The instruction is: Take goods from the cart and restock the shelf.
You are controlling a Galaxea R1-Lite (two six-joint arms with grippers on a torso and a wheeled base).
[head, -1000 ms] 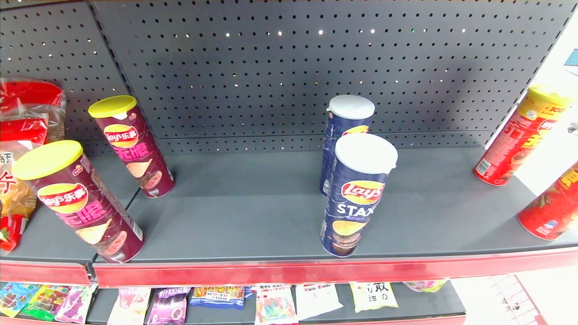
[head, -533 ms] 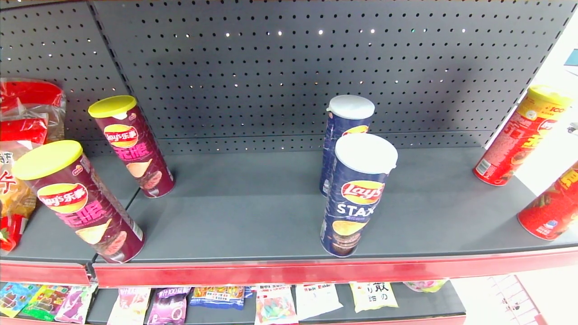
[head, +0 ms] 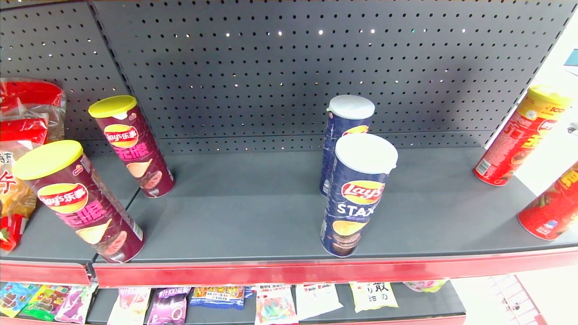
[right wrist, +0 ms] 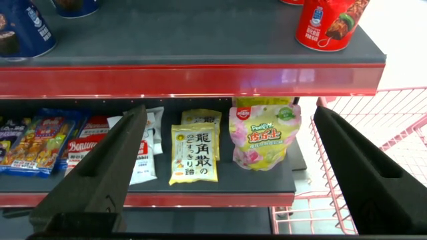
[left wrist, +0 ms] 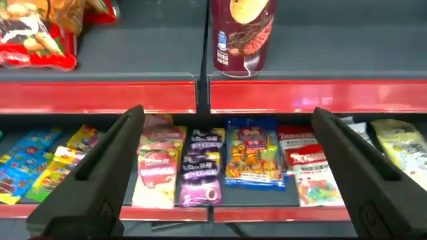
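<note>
Head view: the grey metal shelf with a red front lip [head: 253,212] holds upright crisp tubes: maroon yellow-lidded tubes [head: 86,203] left, navy white-lidded tubes [head: 356,194] centre, red tubes [head: 519,135] right.

Left wrist view: the left gripper [left wrist: 228,112] gapes wide, empty, before flat snack packets [left wrist: 200,167] on the lower tier.

Right wrist view: the right gripper [right wrist: 231,111] gapes too, empty; the pink wire cart [right wrist: 393,117] stands beside the shelf end.

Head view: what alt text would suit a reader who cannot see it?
A grey shelf holds two maroon cans at left, two navy cans in the centre and two red cans at right. Small packets lie on the lower shelf.
</note>
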